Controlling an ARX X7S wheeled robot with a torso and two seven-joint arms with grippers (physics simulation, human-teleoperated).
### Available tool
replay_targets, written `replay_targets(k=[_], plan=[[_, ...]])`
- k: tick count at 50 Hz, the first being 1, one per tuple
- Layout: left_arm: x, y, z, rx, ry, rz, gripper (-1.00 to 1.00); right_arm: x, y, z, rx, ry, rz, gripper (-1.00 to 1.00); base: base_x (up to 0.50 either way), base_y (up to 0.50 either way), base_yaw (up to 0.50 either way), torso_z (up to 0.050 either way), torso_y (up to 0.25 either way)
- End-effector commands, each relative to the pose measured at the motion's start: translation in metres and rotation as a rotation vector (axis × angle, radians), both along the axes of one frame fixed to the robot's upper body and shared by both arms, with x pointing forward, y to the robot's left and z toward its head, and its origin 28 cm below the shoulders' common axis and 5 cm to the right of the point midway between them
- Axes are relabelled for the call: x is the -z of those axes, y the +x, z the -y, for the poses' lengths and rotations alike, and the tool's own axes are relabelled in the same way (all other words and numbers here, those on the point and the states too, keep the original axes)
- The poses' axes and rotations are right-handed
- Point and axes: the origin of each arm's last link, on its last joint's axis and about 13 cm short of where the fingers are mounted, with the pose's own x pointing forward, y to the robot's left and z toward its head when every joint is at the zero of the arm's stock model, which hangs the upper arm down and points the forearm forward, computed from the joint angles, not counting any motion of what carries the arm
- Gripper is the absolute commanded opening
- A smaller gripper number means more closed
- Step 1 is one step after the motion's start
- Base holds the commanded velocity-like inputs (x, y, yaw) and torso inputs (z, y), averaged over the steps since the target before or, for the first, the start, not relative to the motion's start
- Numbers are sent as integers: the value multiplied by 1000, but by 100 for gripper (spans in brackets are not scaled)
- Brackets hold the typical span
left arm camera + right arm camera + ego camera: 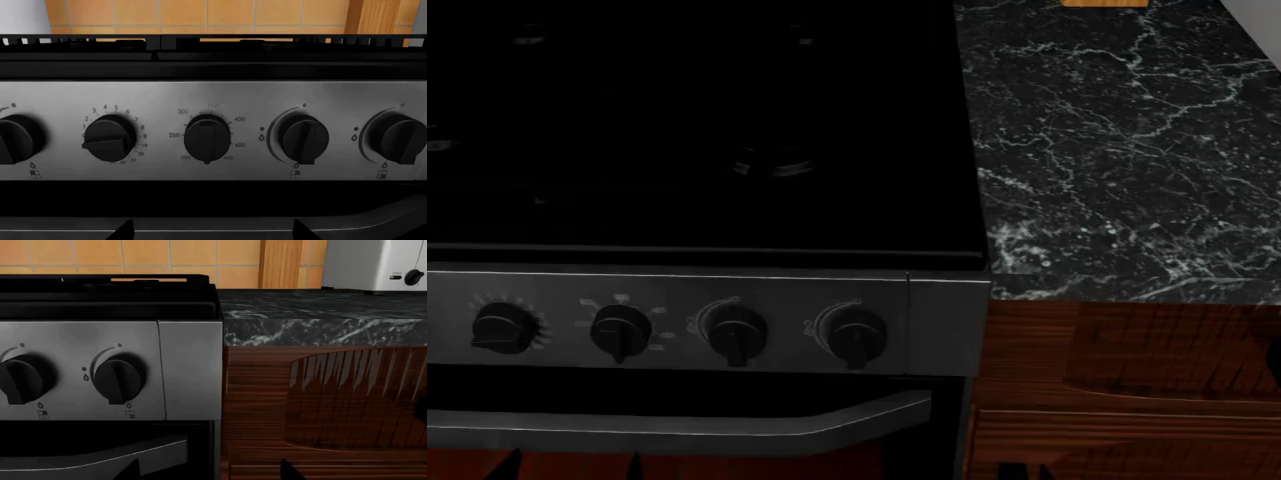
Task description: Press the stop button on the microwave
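Observation:
The microwave and its stop button are out of view in all frames. My left gripper (213, 232) is open and empty; only its two dark fingertips show, wide apart, in front of the stove's control panel (213, 95) and its black knobs. My right gripper (210, 471) is open and empty, its fingertips low in front of the stove's right end and the wooden cabinet (333, 400). In the head view the left gripper's tips (571, 468) barely show below the oven handle (694, 425).
A black stove top (694, 130) fills the head view, with a dark marble counter (1121, 150) to its right. A grey appliance with a black knob (373, 265) stands at the back of the counter. An orange tiled wall (200, 12) is behind.

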Motion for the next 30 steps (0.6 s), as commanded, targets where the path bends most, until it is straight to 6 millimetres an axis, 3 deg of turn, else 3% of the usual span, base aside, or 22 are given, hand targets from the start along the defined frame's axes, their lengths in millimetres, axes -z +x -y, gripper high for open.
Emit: replay_targets(k=[1, 17, 25, 30], plan=[[0, 0, 0, 0, 0, 0, 100, 1, 0, -1, 0, 0, 0, 100, 0, 0, 0, 0, 0], [3, -12, -7, -28, 53, -57, 100, -23, -2, -4, 0, -47, 45, 100, 0, 0, 0, 0, 0], [33, -38, -36, -158, 85, -223, 100, -50, -3, -5, -6, -62, 121, 100, 0, 0, 0, 0, 0], [69, -60, -60, -257, 48, -366, 100, -70, -2, -2, 11, -76, 191, 100, 0, 0, 0, 0, 0]])
